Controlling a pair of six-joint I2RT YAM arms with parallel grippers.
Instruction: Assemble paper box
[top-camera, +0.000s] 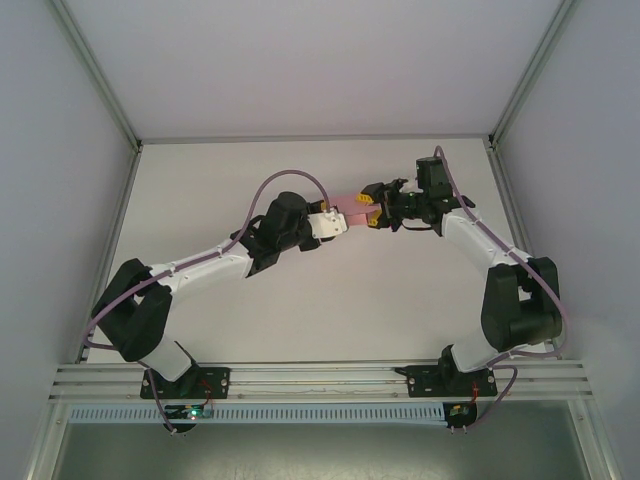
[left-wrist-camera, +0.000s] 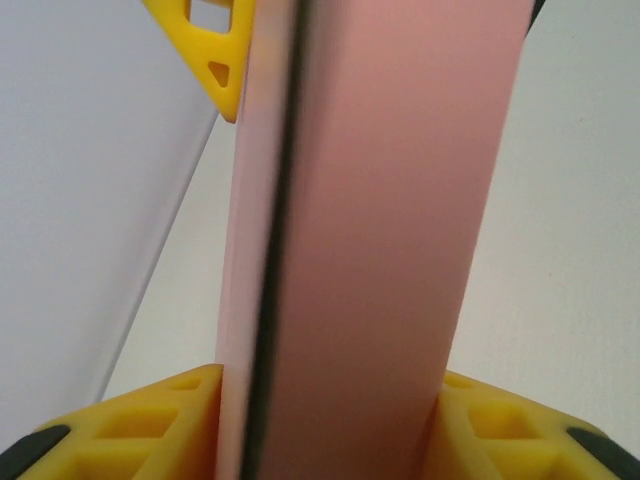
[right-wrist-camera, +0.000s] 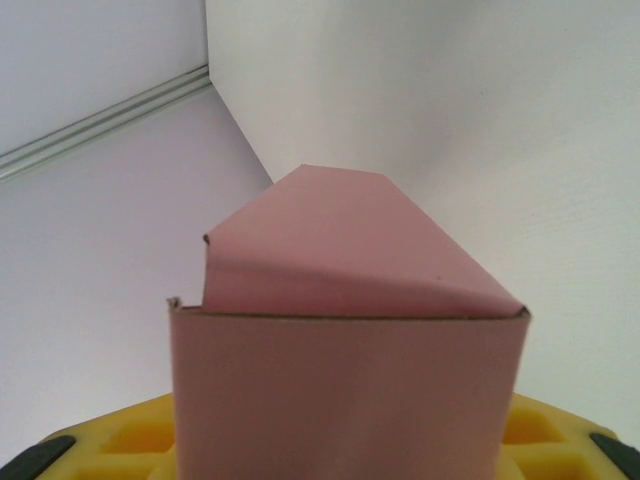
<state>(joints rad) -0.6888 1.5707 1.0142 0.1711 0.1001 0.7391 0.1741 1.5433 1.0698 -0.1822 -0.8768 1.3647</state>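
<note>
Pink paper box (top-camera: 352, 214), grasped at opposite ends by left gripper (top-camera: 337, 222), right gripper (top-camera: 369, 211)

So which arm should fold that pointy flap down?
Left, probably. The right gripper clamps the paper box at the end with the open flap, so it can keep holding the box. The left gripper sits at the box's other end, though it must let go first.
</note>
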